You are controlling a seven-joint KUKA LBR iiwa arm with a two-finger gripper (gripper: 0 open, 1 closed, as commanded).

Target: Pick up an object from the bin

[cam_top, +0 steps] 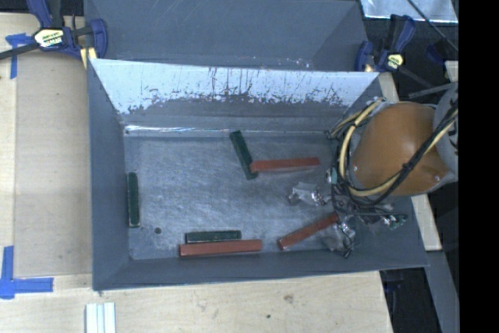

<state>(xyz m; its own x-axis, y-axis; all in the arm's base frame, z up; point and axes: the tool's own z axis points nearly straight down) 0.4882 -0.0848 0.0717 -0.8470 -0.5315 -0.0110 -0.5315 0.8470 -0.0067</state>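
So the gripper [341, 228] is down low in the bin [234, 82], right at the upper-right end of a slanted red-brown stick [306, 234]. That end runs in under the gripper's metal bits. Honestly I can't tell whether the gripper is open or closed, or whether it actually has the stick. It's a tangle of shiny parts and cables there. The orange cover [394, 148] on the wrist sits up and to the right of the stick.

Everything else, going out from that stick:
- Above it, a bit to the left, an upper red-brown bar [284, 164] lies nearly level.
- A tilted dark green bar [240, 154] meets that bar's left end, so the two make a sort of corner.
- To the stick's left and slightly lower there's a long red-brown bar [221, 248], with a flat dark green bar [213, 236] lying just above it and parallel.
- Far left of the stick, well apart from the rest, an upright dark green bar [133, 200] runs along the bin's left wall.
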